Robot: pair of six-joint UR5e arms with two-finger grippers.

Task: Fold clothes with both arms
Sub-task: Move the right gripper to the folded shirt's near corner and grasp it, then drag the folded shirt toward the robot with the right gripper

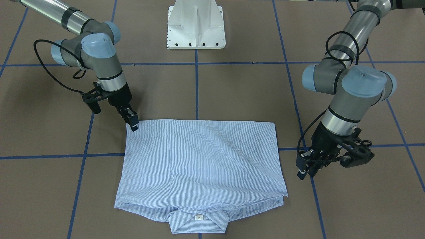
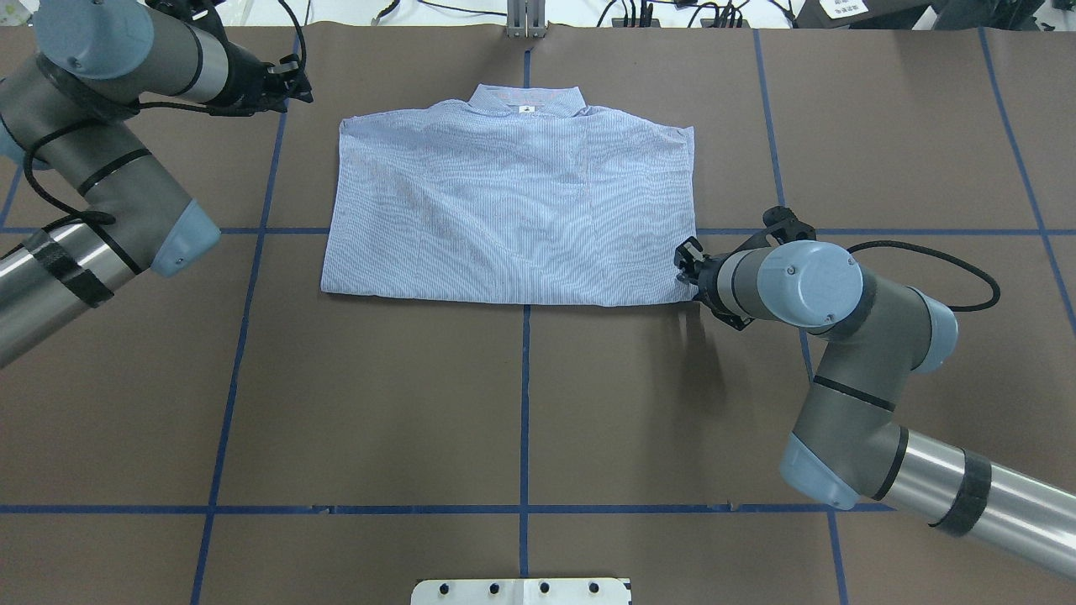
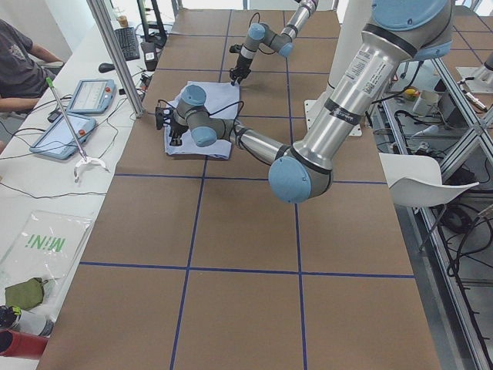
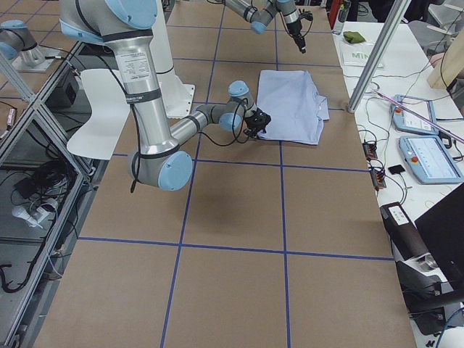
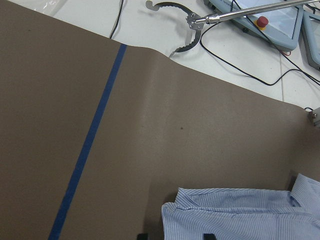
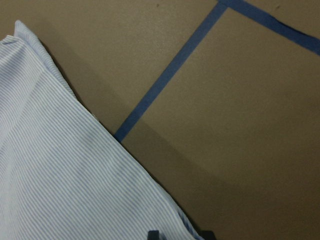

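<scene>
Seemingly poised to fold: both open, right gripper (image 2: 685, 273) straddling the striped shirt (image 2: 513, 210) at its 4 o'clock corner, left gripper (image 2: 294, 84) off 10 o'clock; pinch next.

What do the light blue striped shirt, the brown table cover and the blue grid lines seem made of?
Light blue striped shirt: thin woven cloth, likely cotton; fine stripes, soft creases, matte.
Brown table cover: matte paper-like sheet, perhaps; its edge ripples over the white bench.
Blue grid lines: probably adhesive tape; flat, even-width strips.
</scene>
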